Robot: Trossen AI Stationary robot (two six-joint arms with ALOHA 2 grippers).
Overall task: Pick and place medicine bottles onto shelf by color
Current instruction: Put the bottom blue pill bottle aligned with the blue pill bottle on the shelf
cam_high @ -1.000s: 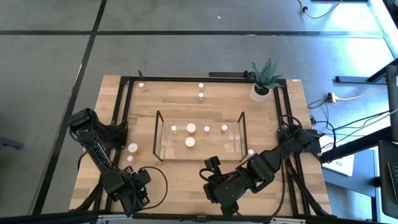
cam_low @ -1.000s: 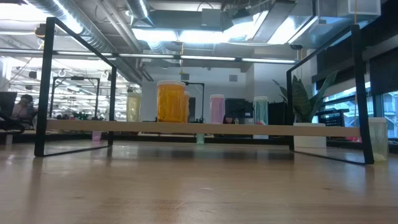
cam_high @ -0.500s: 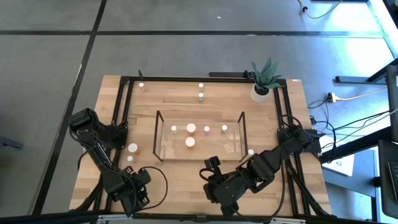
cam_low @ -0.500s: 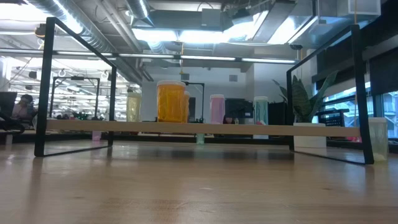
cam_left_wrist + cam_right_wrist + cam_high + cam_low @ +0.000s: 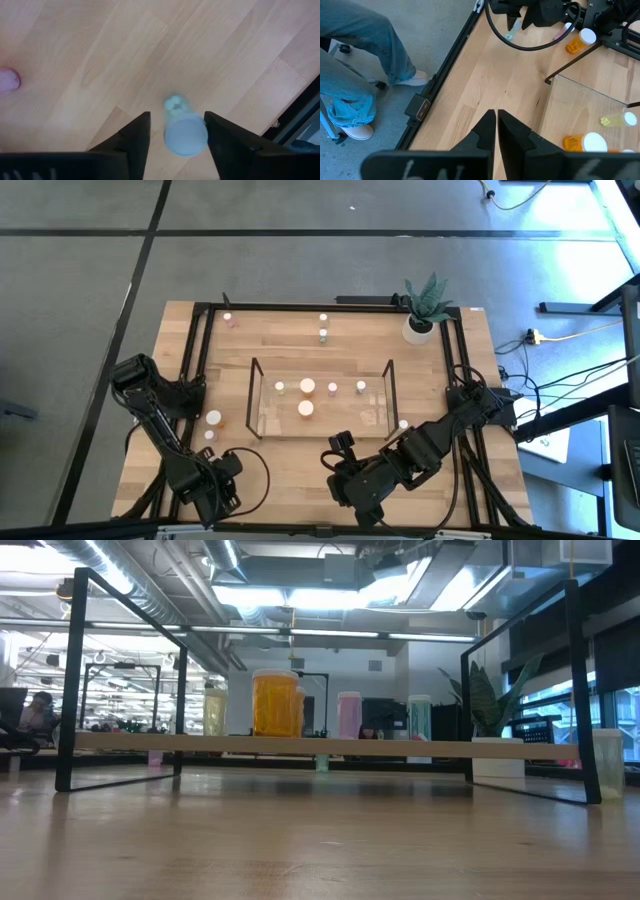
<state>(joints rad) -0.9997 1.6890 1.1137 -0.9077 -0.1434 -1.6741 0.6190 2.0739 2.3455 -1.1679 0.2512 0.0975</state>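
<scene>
Between the fingers of the left gripper (image 5: pixel 175 137), low over the near left corner of the table (image 5: pixel 290 480), a small green-tinted medicine bottle (image 5: pixel 182 131) with a white cap is seen standing upright; the jaws are set part-way open to either side of it, and no contact between pads and bottle can be confirmed, so it cannot be told whether it is gripped. Just beyond the fingertips only bare wood is seen, with a pink-capped bottle (image 5: pixel 8 80) well off to one side. Farther from that gripper, a large orange bottle (image 5: pixel 214 418) and a small pink one (image 5: pixel 209 436) stand between it and the clear shelf (image 5: pixel 255 395), on which two large orange bottles (image 5: pixel 305 409) and a row of smaller ones (image 5: pixel 332 388) are already set. The right gripper (image 5: pixel 497 127), pinched shut on nothing, is parked near the table's front edge ahead of the shelf. Beyond that edge a person's legs (image 5: pixel 355 55) in jeans are seen. It is judged that the green bottle could be tipped or pushed aside if one pad met it first, since it does not look centred between the fingers; a grip taken on the cap alone could slip, and the metal table frame (image 5: pixel 300 117) lies close by
</scene>
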